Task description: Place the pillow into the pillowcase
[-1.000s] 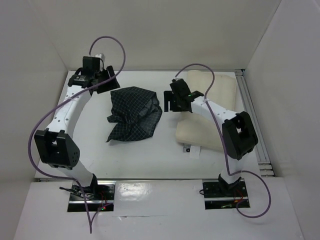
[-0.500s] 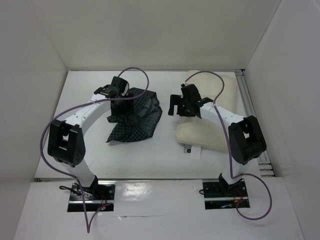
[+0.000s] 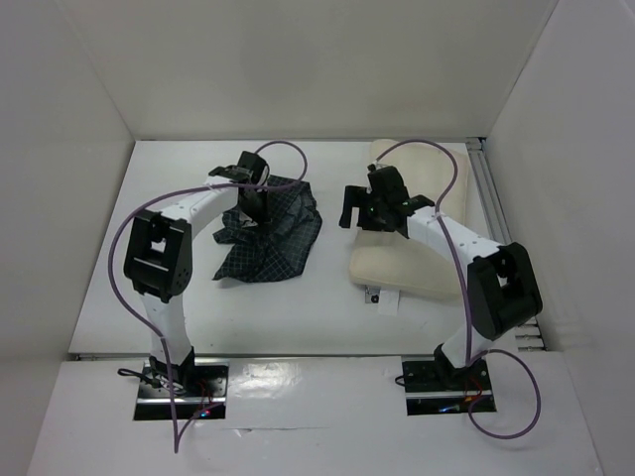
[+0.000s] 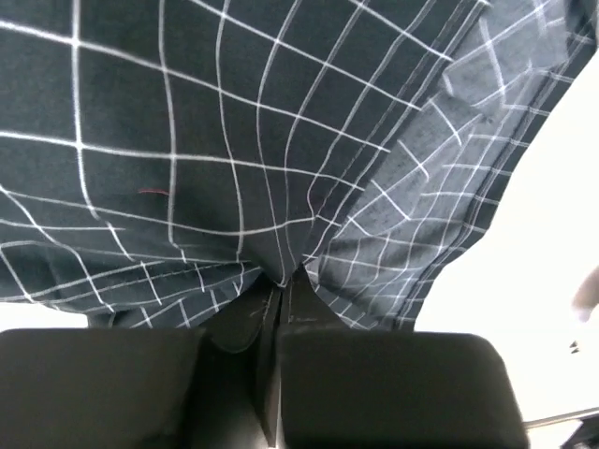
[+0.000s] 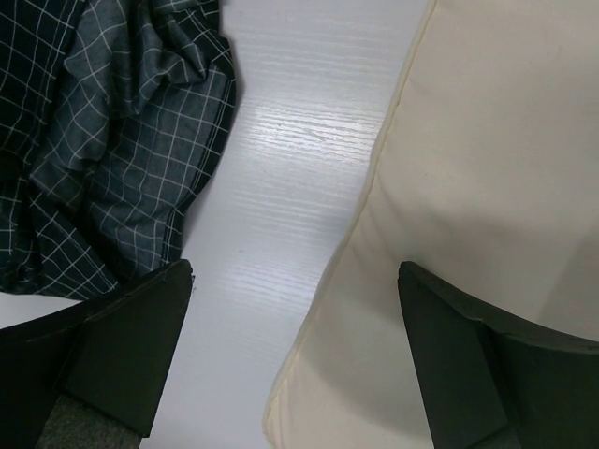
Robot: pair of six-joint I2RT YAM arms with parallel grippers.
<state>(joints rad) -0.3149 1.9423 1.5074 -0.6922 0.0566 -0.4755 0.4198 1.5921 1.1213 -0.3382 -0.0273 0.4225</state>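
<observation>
Part of pillow (image 3: pixel 397 263) behind right arm (image 3: pixel 448 238)

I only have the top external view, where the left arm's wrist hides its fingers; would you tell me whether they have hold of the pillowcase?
Observer: Yes. In the left wrist view the left gripper is closed on a pinch of the pillowcase, and the cloth puckers toward the fingertips.
Operator: Thank you. And the other one?
Observer: The right gripper is wide open and holds nothing.
Operator: Where does it sit?
Observer: It straddles the edge of the pillow: one finger is over the pillow, the other over the table beside the pillowcase.
</observation>
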